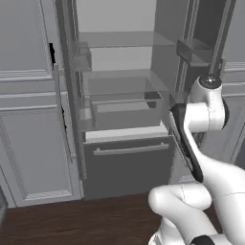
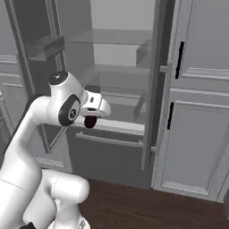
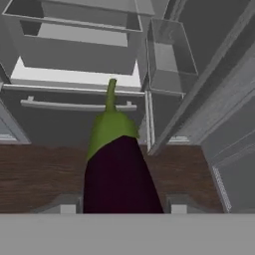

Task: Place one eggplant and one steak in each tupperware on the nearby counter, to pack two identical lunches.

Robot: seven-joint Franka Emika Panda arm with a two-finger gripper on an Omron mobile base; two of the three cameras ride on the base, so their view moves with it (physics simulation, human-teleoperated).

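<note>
The gripper (image 3: 119,208) was closed on an eggplant (image 3: 118,169), the jaws standing part-way apart on either side of its dark purple body. In the hand view the eggplant ran up from between the two fingertips (image 3: 67,208), its green cap and thin stem pointing away from the hand toward the refrigerator's lower drawer front (image 3: 74,119). In the right base view the dark rounded end of the eggplant (image 2: 90,121) showed just beneath the white hand, in front of the open refrigerator (image 2: 116,67).

The hand was held ahead of the refrigerator opening — above the dark wooden floor (image 3: 35,174) and clear of the shelves. The refrigerator door (image 1: 184,139) stood open, edge-on beside the arm in the left base view. Inside, a clear crisper drawer (image 1: 125,110) sat over a pale ledge, with the grey drawer front and its bar handle (image 1: 130,150) below. Grey panelled cabinets (image 2: 197,112) flanked the refrigerator on the right.
</note>
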